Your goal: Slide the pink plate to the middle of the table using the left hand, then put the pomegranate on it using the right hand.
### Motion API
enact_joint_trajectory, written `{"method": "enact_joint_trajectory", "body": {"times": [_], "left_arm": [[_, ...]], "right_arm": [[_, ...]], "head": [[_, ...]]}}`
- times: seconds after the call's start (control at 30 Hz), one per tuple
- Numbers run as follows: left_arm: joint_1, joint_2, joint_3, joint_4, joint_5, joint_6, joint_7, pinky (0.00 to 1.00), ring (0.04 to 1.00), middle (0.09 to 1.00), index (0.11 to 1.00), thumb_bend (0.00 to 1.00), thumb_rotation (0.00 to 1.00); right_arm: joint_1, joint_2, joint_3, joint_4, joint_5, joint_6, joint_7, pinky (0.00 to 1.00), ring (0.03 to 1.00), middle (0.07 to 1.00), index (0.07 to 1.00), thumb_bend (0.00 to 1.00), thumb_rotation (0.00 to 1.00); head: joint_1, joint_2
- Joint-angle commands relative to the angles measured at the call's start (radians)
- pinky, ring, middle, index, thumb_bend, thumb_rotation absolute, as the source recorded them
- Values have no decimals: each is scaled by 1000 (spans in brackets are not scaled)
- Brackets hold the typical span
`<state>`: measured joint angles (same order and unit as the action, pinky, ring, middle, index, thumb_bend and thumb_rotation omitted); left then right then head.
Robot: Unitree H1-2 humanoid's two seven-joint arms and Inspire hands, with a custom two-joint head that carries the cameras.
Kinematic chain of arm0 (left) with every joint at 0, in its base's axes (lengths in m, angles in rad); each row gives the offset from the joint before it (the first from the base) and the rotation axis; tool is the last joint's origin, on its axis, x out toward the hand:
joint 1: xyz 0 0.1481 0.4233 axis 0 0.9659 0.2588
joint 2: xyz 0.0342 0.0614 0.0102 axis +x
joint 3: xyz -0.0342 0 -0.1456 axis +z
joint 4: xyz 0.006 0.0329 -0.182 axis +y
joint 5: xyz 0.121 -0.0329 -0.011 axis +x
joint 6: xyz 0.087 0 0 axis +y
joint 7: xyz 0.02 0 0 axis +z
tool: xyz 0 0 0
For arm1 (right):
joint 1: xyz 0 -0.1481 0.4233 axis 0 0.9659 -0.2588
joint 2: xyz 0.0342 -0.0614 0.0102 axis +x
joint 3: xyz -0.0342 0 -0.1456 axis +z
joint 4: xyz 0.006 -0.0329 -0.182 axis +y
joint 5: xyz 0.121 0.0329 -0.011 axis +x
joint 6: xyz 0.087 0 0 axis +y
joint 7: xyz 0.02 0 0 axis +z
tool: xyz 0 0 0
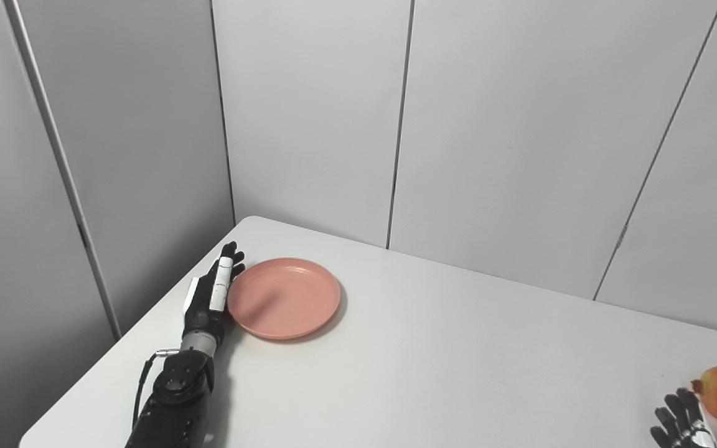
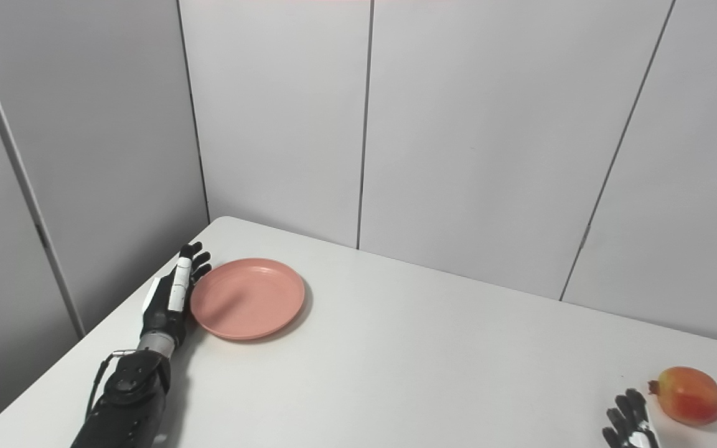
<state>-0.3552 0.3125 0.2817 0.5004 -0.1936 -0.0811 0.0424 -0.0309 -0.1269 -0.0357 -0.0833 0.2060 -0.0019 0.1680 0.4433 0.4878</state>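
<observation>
Black and white, the left hand (image 1: pixel 212 292) lies flat with straight fingers, holding nothing, its edge against the left rim of the pink plate (image 1: pixel 284 298) near the white table's (image 1: pixel 433 373) far left corner, while the right hand (image 2: pixel 629 426), fingers spread and empty, rests just beside the pomegranate (image 2: pixel 689 395) at the right edge.

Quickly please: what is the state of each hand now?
Left hand: open, fingers straight, flat against the pink plate's left rim, holding nothing.
Right hand: open, fingers apart, beside the pomegranate, not holding it.
</observation>
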Motion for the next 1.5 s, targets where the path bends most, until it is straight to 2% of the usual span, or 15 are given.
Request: {"method": "enact_joint_trajectory", "body": {"times": [0.0, 0.13, 0.4, 0.7, 0.8, 0.93, 1.1, 1.23, 1.37, 1.47], "left_arm": [[-31, 13, -23, -18, 5, -9, -39, 877, 908, 910, 899, 870, 1000], [-33, 0, -35, -43, 8, 8, -36, 889, 919, 917, 910, 896, 1000], [-35, -9, -67, -81, 21, 27, -38, 911, 926, 926, 921, 879, 1000], [-34, -42, -114, -152, 72, 78, -22, 907, 920, 915, 910, 843, 1000], [-36, -55, -122, -165, 89, 86, -17, 933, 932, 923, 920, 863, 1000], [-39, -72, -137, -193, 90, 108, -27, 914, 919, 916, 914, 854, 1000], [-42, -87, -170, -215, 115, 132, -33, 964, 943, 936, 928, 854, 1000], [-41, -96, -192, -202, 139, 127, -31, 962, 952, 940, 937, 841, 1000], [-41, -108, -204, -193, 155, 116, -28, 956, 946, 937, 940, 882, 1000], [-39, -115, -212, -187, 170, 107, -25, 931, 940, 935, 938, 845, 1000]], "right_arm": [[-22, -2, -3, -36, 3, 5, -1, 1000, 1000, 1000, 1000, 457, 944], [-22, -2, 1, -46, 1, 19, -2, 1000, 1000, 1000, 1000, 439, 956], [-21, 1, 1, -66, -2, 57, -10, 1000, 1000, 1000, 1000, 437, 954], [-26, -3, 0, -52, 0, 30, 0, 1000, 1000, 1000, 1000, 400, 986], [-27, -3, -1, -48, -1, 26, 1, 1000, 1000, 1000, 1000, 396, 989], [-32, -4, -3, -31, 0, 10, 4, 1000, 1000, 1000, 1000, 396, 993], [-33, -5, -6, -31, -3, 11, 3, 1000, 1000, 1000, 1000, 394, 986], [-30, -3, -11, -32, 3, 15, 2, 1000, 1000, 1000, 1000, 393, 979], [-27, -6, -12, -30, 5, 14, 9, 1000, 1000, 1000, 1000, 393, 977], [-25, -4, -11, -29, 3, 15, 8, 1000, 1000, 1000, 1000, 425, 960]], "head": [[-4, -1], [-6, 0], [-2, 0], [9, -4], [16, -7], [20, -5], [21, -8], [14, -9], [6, -18], [3, -12]]}}
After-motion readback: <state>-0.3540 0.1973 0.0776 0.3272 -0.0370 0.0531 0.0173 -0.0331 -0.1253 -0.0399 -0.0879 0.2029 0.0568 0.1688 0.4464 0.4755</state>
